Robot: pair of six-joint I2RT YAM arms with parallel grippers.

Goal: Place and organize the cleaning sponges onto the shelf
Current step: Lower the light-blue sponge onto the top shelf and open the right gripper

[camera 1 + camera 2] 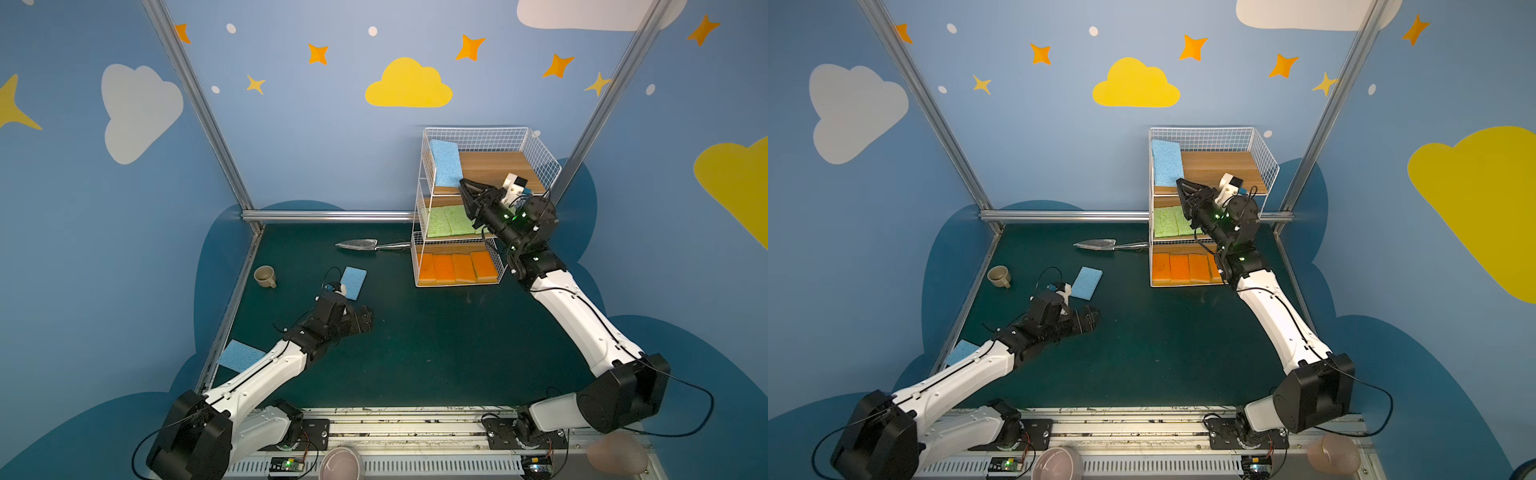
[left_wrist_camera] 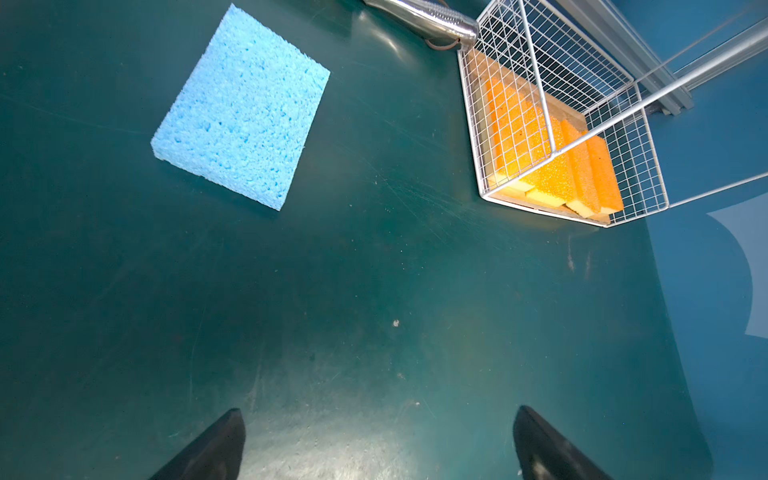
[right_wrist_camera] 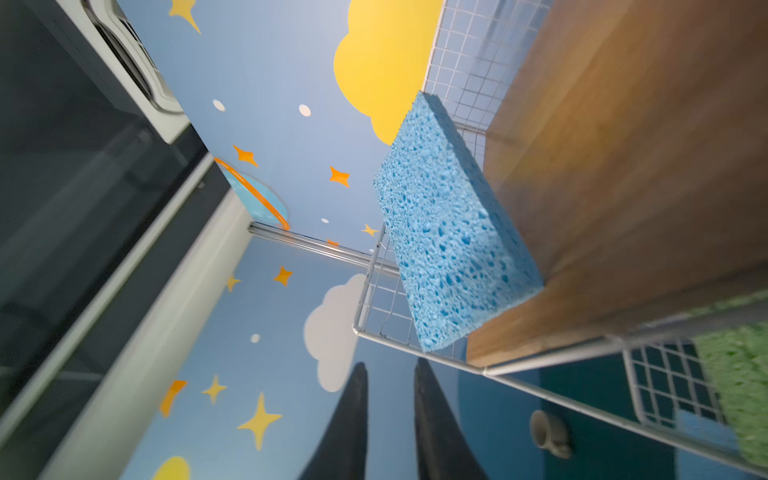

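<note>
cleaning sponges (image 1: 1183, 268) were mostly put away on the shelf (image 1: 473, 129). the orange sponges (image 1: 457, 268) lay in a row on its bottom tier, below the right pincer (image 3: 388, 363). the green sponges (image 1: 446, 221) lay on the middle tier, partly hidden by that arm. the right pincer was nearly closed, with nothing between its jaws. just ahead of its tips a tilted blue sponge (image 3: 449, 232) leaned against the wire side of the top tier, not lying flat. the left pincer (image 2: 376, 411) stood wide open and empty above the table (image 1: 415, 353). a loose blue sponge (image 2: 241, 112) lay ahead of it, off to one side and apart. a third blue sponge (image 1: 241, 355) lay behind it, beside its arm. by my reading, two blue sponges were left to shelve and one to straighten.
</note>
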